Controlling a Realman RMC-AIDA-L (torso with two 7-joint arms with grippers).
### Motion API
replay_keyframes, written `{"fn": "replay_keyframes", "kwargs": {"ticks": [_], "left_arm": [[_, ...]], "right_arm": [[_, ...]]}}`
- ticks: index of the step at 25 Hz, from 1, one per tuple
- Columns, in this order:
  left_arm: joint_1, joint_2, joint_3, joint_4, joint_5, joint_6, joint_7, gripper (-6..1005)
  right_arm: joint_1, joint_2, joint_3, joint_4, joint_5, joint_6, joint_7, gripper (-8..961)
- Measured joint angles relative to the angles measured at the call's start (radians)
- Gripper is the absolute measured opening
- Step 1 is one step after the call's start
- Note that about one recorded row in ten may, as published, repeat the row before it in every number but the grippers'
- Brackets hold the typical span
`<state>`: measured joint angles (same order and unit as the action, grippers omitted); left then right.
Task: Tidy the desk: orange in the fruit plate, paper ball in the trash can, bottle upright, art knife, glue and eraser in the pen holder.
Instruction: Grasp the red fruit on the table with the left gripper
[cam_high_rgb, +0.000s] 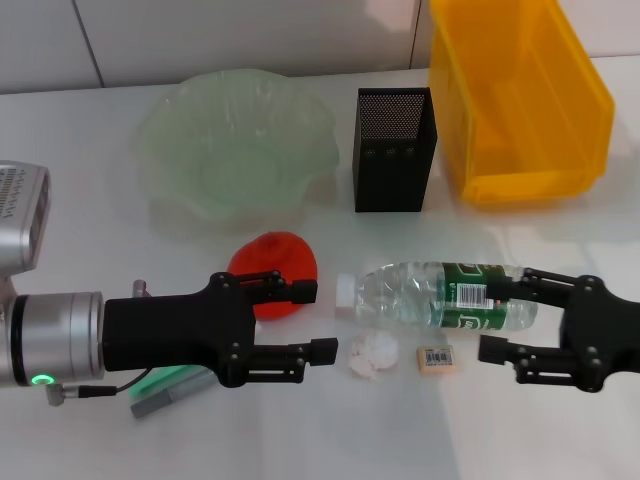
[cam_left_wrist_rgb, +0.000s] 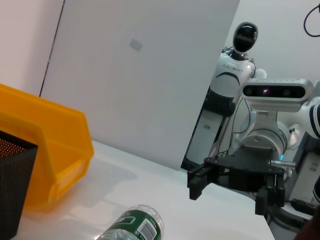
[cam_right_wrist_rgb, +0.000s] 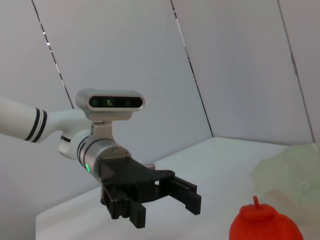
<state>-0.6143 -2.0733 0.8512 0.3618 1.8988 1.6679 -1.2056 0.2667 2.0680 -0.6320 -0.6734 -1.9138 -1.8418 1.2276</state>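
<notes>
The orange (cam_high_rgb: 273, 268) (cam_right_wrist_rgb: 265, 226) sits on the desk (cam_high_rgb: 80, 170) in front of the pale-green fruit plate (cam_high_rgb: 230, 150) (cam_right_wrist_rgb: 295, 170). My left gripper (cam_high_rgb: 313, 322) (cam_right_wrist_rgb: 162, 207) is open beside the orange, which lies by its far finger. The bottle (cam_high_rgb: 445, 295) (cam_left_wrist_rgb: 132, 227) lies on its side, white cap toward the orange. My right gripper (cam_high_rgb: 493, 320) (cam_left_wrist_rgb: 231, 194) is open, its fingers above the bottle, one over the label and one in front of it. The paper ball (cam_high_rgb: 372, 357) and the eraser (cam_high_rgb: 438, 357) lie just in front of the bottle. The pen holder (cam_high_rgb: 393, 150) (cam_left_wrist_rgb: 12, 185) and the yellow trash can (cam_high_rgb: 520, 100) (cam_left_wrist_rgb: 45, 150) stand at the back.
A green and a grey stick-shaped item (cam_high_rgb: 165, 388) lie side by side, partly hidden under my left arm near the front edge. I cannot tell which is the art knife and which the glue. Bare tabletop lies between the bottle and the pen holder.
</notes>
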Motion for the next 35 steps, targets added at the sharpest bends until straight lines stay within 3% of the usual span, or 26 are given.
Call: {"fn": "replay_keyframes", "kwargs": {"ticks": [7,19,22,24,29,35], "left_arm": [[0.047,0.003,-0.004,0.038,-0.001,0.004,0.0,767],[0.063,0.002,-0.011,0.05,-0.026,0.003,0.024,739],[0.077,-0.002,-0.011,0.042,-0.147,-0.034,0.12,732],[0.077,-0.002,-0.011,0.042,-0.147,-0.034,0.12,728],[0.059,-0.005,0.079,-0.001,-0.205,-0.208,0.151,716],[0.049,-0.006,0.092,-0.016,-0.206,-0.304,0.153,702]], "right_arm": [[0.044,0.008,-0.008,0.041,-0.018,0.019,-0.011,792],[0.041,0.006,-0.006,0.046,-0.02,0.024,-0.011,792],[0.025,0.002,0.002,0.044,-0.021,0.019,-0.011,792],[0.019,0.001,0.003,0.044,-0.021,0.019,-0.011,792],[-0.009,0.0,0.014,0.04,-0.013,0.019,-0.011,792],[-0.013,0.0,0.02,0.04,-0.013,0.019,-0.011,792]]}}
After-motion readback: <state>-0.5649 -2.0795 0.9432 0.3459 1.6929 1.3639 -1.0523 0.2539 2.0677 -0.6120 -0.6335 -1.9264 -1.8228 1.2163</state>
